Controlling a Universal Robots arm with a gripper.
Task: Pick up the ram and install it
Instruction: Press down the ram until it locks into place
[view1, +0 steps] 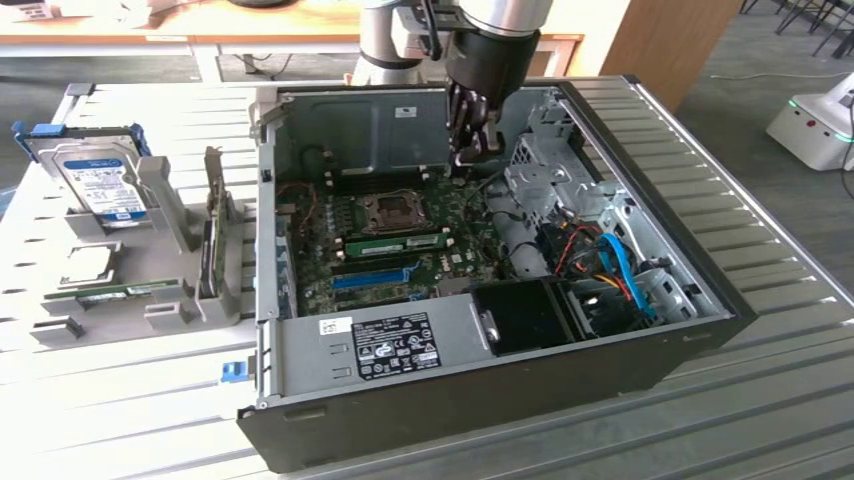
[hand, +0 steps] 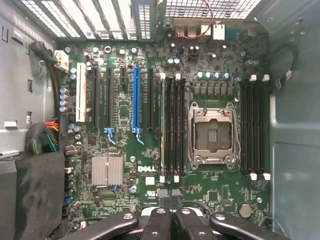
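A green ram stick (view1: 400, 243) with a white label stands in a motherboard slot beside the CPU socket (view1: 395, 209), inside the open computer case (view1: 400, 345). In the wrist view it appears edge-on as a thin pale strip (hand: 162, 125) in the outermost of the black slots next to the socket (hand: 212, 132). My gripper (view1: 467, 152) hangs shut above the board near the case's rear wall, apart from the stick. Its fingers (hand: 161, 220) press together with nothing between them, the gripper (hand: 170, 199) looking straight down at the board.
On the exterior view's left a grey holder tray (view1: 147, 250) carries a silver hard drive with a blue label (view1: 104, 180) and another green stick (view1: 127, 292). Cables and a blue ribbon (view1: 621, 270) crowd the case's right side. A long blue slot (hand: 135, 97) lies nearby.
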